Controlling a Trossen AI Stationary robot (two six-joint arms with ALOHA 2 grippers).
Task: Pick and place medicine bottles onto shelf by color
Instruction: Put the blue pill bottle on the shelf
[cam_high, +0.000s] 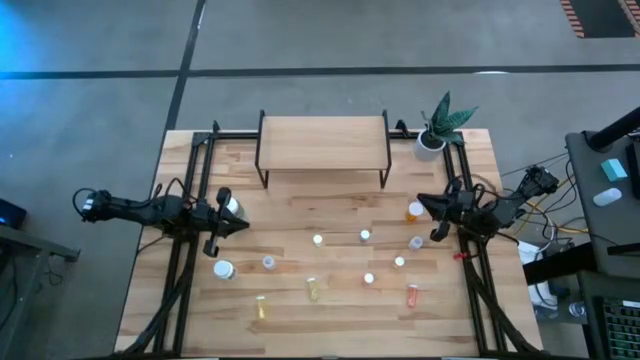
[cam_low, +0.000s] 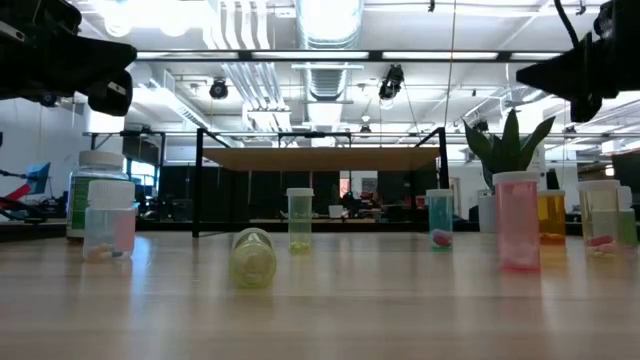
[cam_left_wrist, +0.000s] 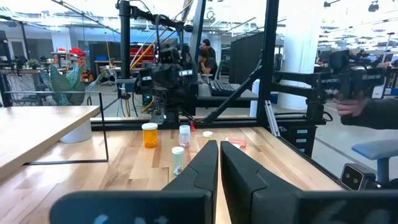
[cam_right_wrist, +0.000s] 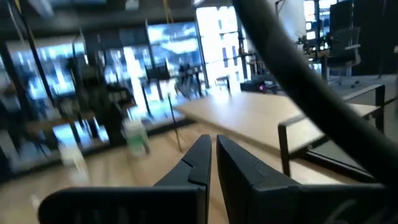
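Observation:
The shelf (cam_high: 323, 143), a light wood top on thin black legs, stands at the table's far middle with nothing on it. Small white-capped medicine bottles stand scattered on the table in front of it: an orange one (cam_high: 415, 211), a pink-red one (cam_high: 411, 294), a yellow one (cam_high: 261, 306), clear ones (cam_high: 365, 235) and two larger white ones (cam_high: 232, 205) (cam_high: 223, 269). A yellow-green bottle (cam_low: 252, 257) lies on its side. My left gripper (cam_high: 243, 224) hovers shut at the table's left, beside the white bottle. My right gripper (cam_high: 422, 200) hovers shut at the right, near the orange bottle.
A green plant in a white pot (cam_high: 432, 140) stands at the table's far right corner, beside the shelf. Black frame rails (cam_high: 185, 250) run along the table's left and right sides. A person's hand and sleeve (cam_left_wrist: 367, 109) show beyond the table in the left wrist view.

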